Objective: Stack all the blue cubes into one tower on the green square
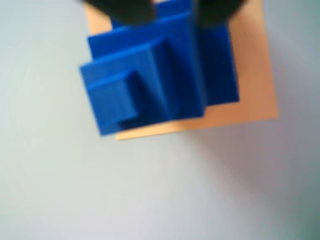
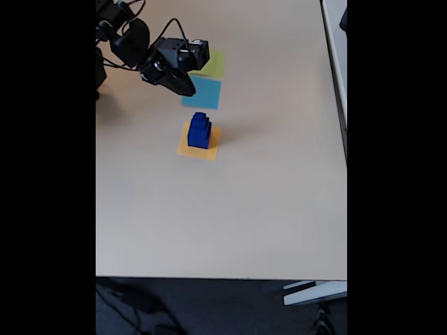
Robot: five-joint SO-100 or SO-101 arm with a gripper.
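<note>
A: The fixed view shows the blue cubes [image 2: 199, 130] stacked on the orange square [image 2: 209, 150], the green square [image 2: 215, 64] bare.

B: Up close they're glossy, stepped tiers [image 1: 160, 75]. The pincer [image 2: 187, 87] hovers; spread or pressed, I can't tell.

Pincer [image 1: 172, 12] blurred, cut off by wrist view's top edge

The wrist view looks steeply down from close above, slightly out of focus, with the dark fingertips of the gripper [image 1: 172, 10] intruding at its top edge. The fixed view stands high and well back, looking down across the whole table [image 2: 230, 209], the arm at its far left corner. Both views share the stacked blue cubes [image 1: 155, 75] [image 2: 199, 130] on the orange square [image 1: 250, 75] [image 2: 198, 150].
</note>
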